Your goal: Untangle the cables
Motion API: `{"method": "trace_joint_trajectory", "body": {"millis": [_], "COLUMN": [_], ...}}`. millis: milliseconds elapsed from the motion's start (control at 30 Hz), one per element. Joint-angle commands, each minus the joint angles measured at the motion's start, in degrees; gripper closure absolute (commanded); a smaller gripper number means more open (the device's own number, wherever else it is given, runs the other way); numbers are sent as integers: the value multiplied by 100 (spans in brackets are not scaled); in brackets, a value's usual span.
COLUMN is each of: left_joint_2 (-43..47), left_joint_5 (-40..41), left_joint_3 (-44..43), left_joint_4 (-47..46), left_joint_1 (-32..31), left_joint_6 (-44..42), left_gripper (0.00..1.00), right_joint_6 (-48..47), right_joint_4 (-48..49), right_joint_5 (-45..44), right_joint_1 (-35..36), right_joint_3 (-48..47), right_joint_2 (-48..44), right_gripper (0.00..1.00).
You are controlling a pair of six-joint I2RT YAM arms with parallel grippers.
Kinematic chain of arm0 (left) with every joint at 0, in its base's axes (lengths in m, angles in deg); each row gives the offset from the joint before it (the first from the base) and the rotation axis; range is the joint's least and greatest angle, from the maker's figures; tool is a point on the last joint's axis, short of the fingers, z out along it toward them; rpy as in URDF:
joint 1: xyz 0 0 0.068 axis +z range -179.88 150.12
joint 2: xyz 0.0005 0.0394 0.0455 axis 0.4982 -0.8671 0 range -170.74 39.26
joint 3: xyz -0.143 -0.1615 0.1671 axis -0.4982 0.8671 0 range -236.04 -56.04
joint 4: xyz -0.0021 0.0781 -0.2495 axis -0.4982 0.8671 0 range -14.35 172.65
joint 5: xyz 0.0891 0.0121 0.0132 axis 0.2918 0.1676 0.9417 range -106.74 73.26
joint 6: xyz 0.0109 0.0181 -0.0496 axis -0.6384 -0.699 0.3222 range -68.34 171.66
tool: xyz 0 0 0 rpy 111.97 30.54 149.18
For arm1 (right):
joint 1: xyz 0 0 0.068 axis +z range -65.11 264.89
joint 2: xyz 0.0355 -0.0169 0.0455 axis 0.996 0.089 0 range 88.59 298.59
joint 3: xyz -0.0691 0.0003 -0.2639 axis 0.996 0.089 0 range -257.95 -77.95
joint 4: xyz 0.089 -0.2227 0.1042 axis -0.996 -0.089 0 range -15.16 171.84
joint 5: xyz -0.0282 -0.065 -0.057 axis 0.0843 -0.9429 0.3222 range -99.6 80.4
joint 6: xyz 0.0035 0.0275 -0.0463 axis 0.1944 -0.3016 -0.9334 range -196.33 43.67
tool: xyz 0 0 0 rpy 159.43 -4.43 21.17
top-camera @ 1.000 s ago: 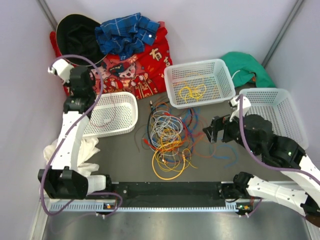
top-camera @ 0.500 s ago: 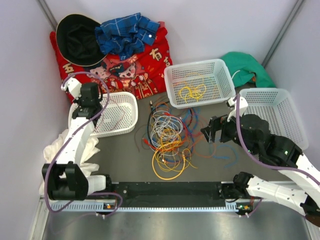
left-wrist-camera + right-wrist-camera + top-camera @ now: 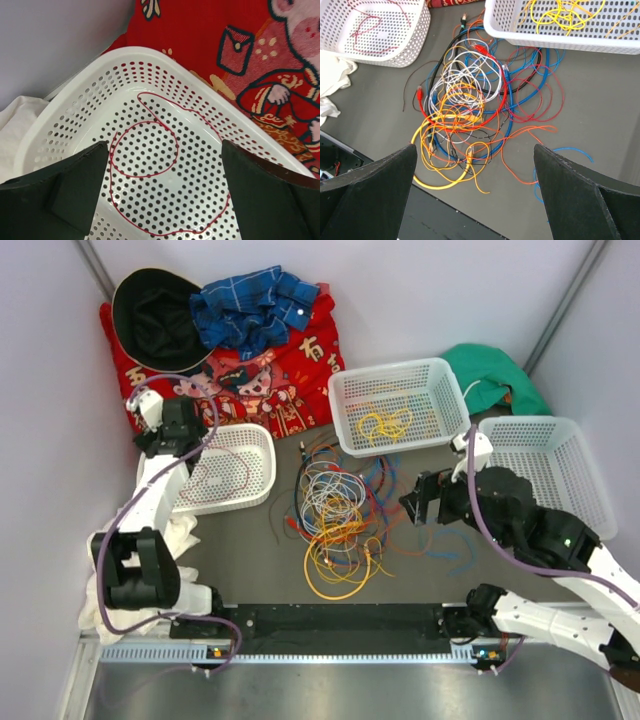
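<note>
Multicoloured cables (image 3: 333, 510) in one heap, long axis near-to-far; left pincer (image 3: 165, 187) and right pincer (image 3: 475, 192) both wide apart.

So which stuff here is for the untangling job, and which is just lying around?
For the job: tangled cables; red cable in the left basket; yellow cable in the middle basket.
Just lying about: black hat; blue checked cloth; red printed cloth; green cloth; white cloth.

Cables (image 3: 338, 515): multicoloured tangled heap mid-table; red one coiled in left basket; yellow in middle basket.
</note>
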Motion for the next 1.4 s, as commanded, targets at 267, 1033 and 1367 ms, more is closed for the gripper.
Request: {"method": "trace_joint_trajectory", "body": {"millis": [267,1033,1367], "left_joint_2": [2313,3052,3870], "left_joint_5": [-2350,-1499,-1112], "left_joint_3": [489,1975,2204], "left_joint_4": [-329,575,866], "left_joint_1": [-766,-4074,-4073], "left_joint_6": [1043,1704,1668], "left_gripper": [1,1,1], "right_joint_6": [-131,-211,-70], "right_joint_4": [994,3104,3352], "right_joint_5": [570,-61,-413], "right_joint_1": [11,-103,-200], "right_joint_3": [970,1420,1296], "right_joint_2": [695,4403,4002], "right_gripper": [1,2,100]}}
